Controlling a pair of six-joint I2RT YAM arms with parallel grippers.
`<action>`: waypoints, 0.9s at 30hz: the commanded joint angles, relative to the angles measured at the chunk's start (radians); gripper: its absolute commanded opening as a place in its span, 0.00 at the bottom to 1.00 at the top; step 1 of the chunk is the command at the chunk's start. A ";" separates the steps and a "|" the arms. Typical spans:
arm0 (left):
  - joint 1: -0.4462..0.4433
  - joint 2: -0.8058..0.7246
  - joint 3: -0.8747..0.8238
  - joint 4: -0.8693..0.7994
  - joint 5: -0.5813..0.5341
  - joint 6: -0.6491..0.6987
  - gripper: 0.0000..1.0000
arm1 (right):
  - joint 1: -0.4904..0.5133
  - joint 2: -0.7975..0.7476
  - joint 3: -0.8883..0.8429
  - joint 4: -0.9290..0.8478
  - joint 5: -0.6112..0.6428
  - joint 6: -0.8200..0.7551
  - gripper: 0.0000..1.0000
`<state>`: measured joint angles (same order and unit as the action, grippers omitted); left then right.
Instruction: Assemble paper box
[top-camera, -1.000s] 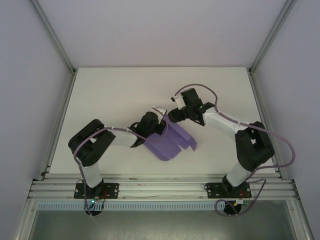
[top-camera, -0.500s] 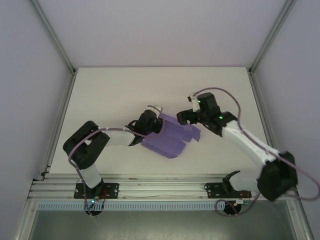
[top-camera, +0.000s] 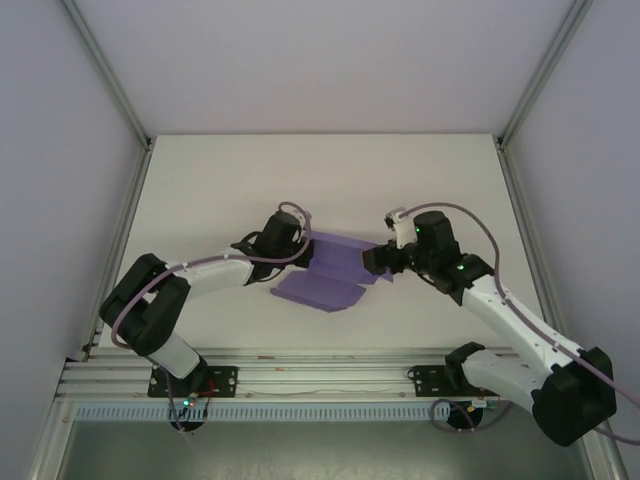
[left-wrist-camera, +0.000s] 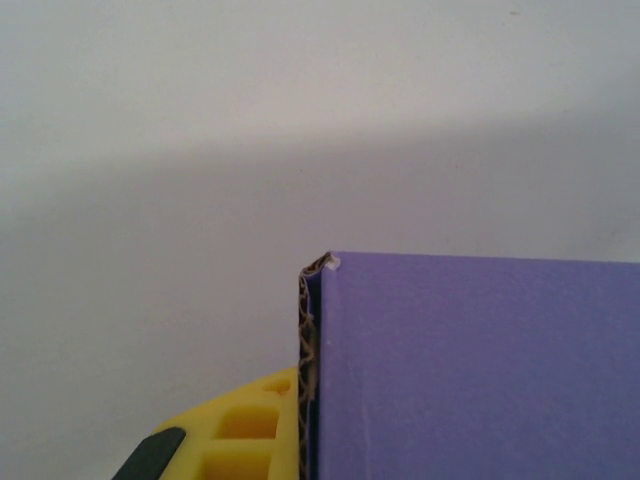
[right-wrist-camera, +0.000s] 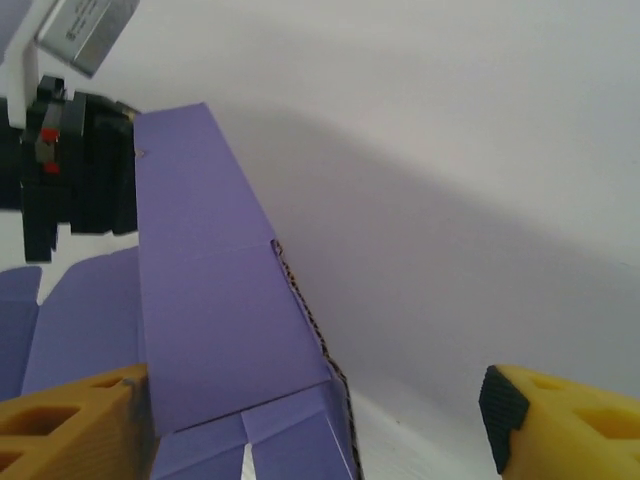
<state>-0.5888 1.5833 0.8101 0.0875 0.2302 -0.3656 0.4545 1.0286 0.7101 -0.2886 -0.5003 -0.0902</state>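
**Item: paper box** (top-camera: 322, 283), lavender corrugated card, partly folded, not yet a closed container.
- Position: centre of the white table (top-camera: 220, 180), between the two grippers.
- Form: the lower panels and flaps lie flat on the table. One long panel along the upper edge stands raised, running from one gripper to the other.

**Left gripper** (top-camera: 301, 251)
- Position: at the left end of the raised panel.
- Jaws: closed tight on the panel's end.
- Left wrist view: the card's raw fluted edge runs just beside one yellow finger (left-wrist-camera: 240, 435) at lower left. The purple face covers the lower right of the frame.

**Right gripper** (top-camera: 377, 262)
- Position: at the right end of the raised panel.
- Jaws: wide apart, gripping nothing.
- Right wrist view: the panel rises from the bottom centre toward the upper left, with its lower part against the inner side of the lower-left finger (right-wrist-camera: 70, 420). The other finger (right-wrist-camera: 560, 420) sits at lower right, well apart from the card, over bare table.
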 joint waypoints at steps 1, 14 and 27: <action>0.006 0.005 0.037 -0.044 0.054 -0.022 0.00 | -0.002 0.025 -0.004 0.084 -0.081 -0.061 0.71; 0.011 0.126 0.072 -0.093 -0.114 0.005 0.00 | -0.001 0.102 0.017 0.070 -0.080 -0.104 0.05; -0.059 0.217 0.146 -0.275 -0.657 -0.171 0.08 | 0.000 0.118 0.010 0.074 -0.064 -0.063 0.00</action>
<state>-0.6827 1.7378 0.9504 0.0177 -0.1154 -0.4812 0.4545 1.1572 0.7067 -0.1753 -0.5560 -0.1757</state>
